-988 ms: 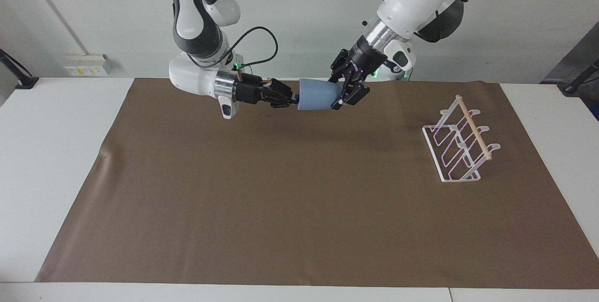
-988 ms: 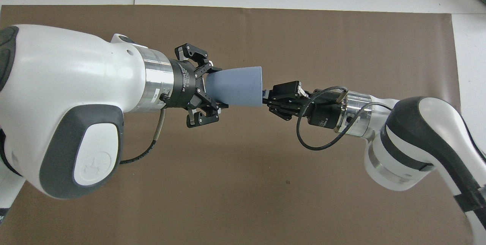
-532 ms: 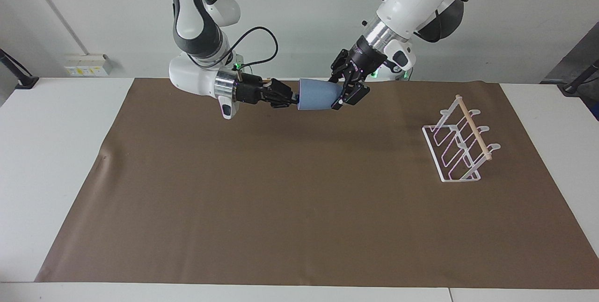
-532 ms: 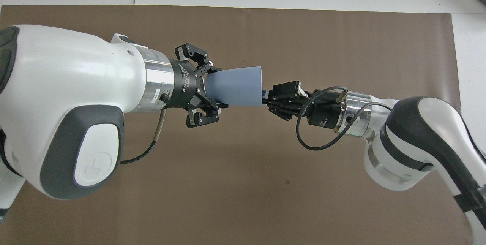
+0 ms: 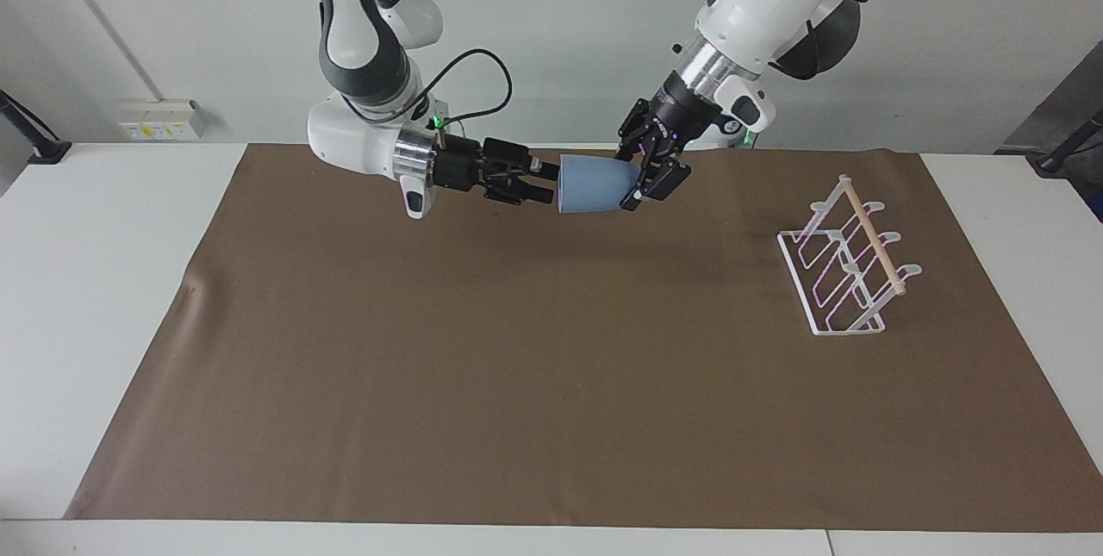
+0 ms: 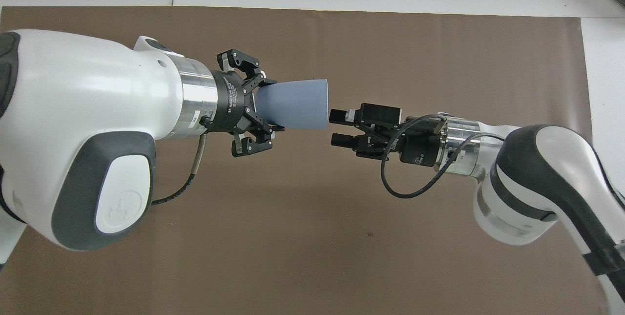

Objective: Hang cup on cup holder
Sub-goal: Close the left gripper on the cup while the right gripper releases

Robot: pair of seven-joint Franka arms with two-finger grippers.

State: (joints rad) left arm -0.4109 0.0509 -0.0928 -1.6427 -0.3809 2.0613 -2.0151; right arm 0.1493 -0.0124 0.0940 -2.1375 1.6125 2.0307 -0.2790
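Since a moment ago the right end effector (image 6: 336, 132) has let go of the rim of the light blue cup (image 5: 596, 184) and drawn back a little toward its own arm, so a clear gap now shows between its fingertips and the cup's mouth. Its two fingers (image 6: 340, 115) stand parted, one above the other in the overhead view, with nothing between them. It hangs in the air over the brown mat (image 5: 517, 384), close to the edge nearest the robots.

That cup has shifted slightly toward the left arm's end of the counter (image 5: 95, 297) and is now carried by the left end effector (image 5: 644, 185) alone. It lies on its side in the air, its narrow base clamped in that end effector and its wide mouth pointing at the right end effector. From above, the left end effector's outer links splay out on either side of the cup's base (image 6: 273, 105). The cup is up over the mat, touching nothing else.

Well apart from all this, the white wire cup holder (image 5: 840, 280) sits on the mat toward the left arm's end of the counter, farther from the robots than the cup's spot. Its wooden dowel (image 5: 872, 234) runs across the top and its slanted prongs are bare.
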